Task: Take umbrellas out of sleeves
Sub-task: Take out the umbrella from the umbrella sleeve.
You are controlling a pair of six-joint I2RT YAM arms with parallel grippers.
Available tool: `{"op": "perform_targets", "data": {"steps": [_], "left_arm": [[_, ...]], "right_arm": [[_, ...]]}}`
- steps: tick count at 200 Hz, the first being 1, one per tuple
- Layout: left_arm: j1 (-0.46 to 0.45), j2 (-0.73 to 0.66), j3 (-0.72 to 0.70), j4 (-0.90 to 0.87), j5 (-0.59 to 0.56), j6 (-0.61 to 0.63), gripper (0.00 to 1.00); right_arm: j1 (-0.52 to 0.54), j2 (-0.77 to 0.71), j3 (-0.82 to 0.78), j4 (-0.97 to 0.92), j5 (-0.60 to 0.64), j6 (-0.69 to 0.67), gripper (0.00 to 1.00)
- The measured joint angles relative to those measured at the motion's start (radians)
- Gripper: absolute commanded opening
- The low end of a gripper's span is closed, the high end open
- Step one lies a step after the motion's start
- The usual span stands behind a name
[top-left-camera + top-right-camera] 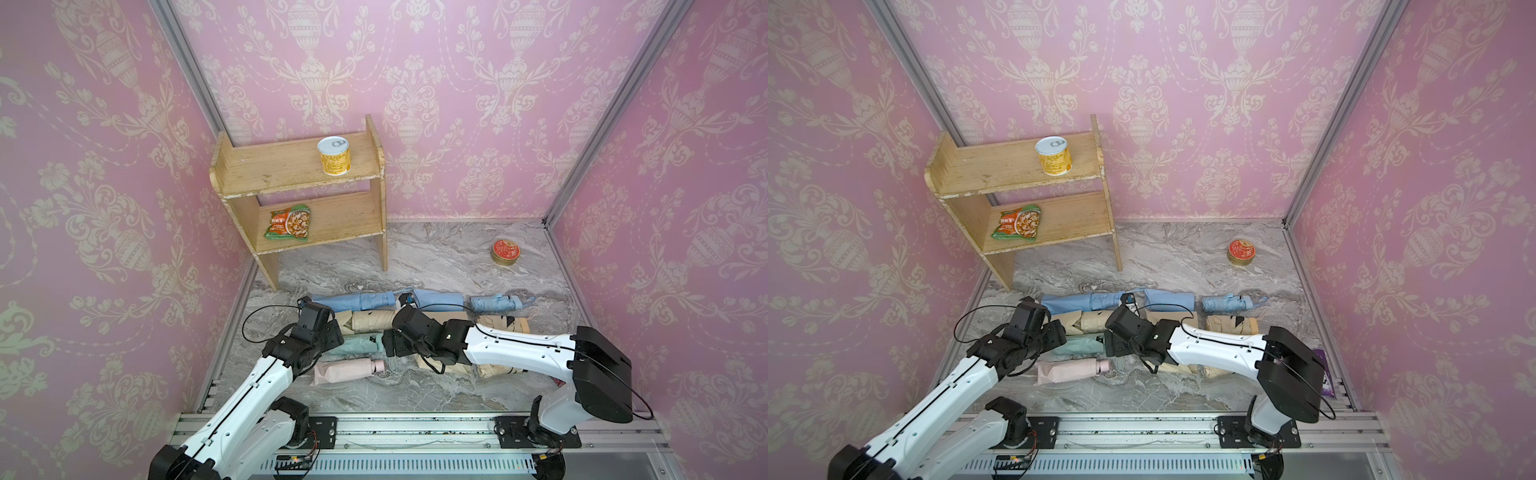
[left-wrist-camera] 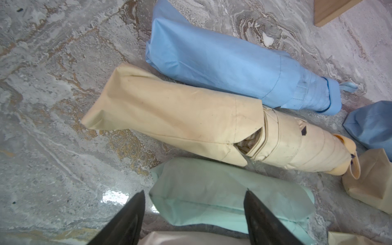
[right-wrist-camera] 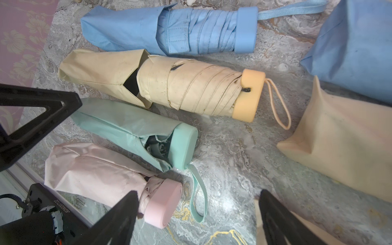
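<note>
Sleeved umbrellas lie side by side on the marble table.
The left gripper hangs spread and empty over the mint sleeve; the right gripper, fingers wide apart, holds nothing beside the pink umbrella, whose handle pokes out of its sleeve.

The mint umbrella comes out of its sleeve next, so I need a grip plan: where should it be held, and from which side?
Hold the stubby mint handle: it is the only rigid part showing beyond the mouth of the smooth mint fabric sleeve. Probably come from the robot's right, where that end points.
</note>
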Motion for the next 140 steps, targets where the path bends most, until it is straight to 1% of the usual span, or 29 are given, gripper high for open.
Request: {"op": "perform_targets", "data": {"steps": [49,102,140], "left_arm": [[0.000,-0.047,0.007,-0.066,-0.030,0.000,0.78],[0.000,-0.048,0.009,-0.121,-0.030,0.000,0.79],[0.000,-0.053,0.009,-0.149,-0.027,-0.027,0.79]], "right_arm": [[0.000,0.000,-0.012,0.028,0.003,0.000,0.90],[0.000,0.000,-0.024,0.050,0.003,-0.001,0.90],[-0.001,0.000,-0.050,0.064,-0.002,0.000,0.87]]}}
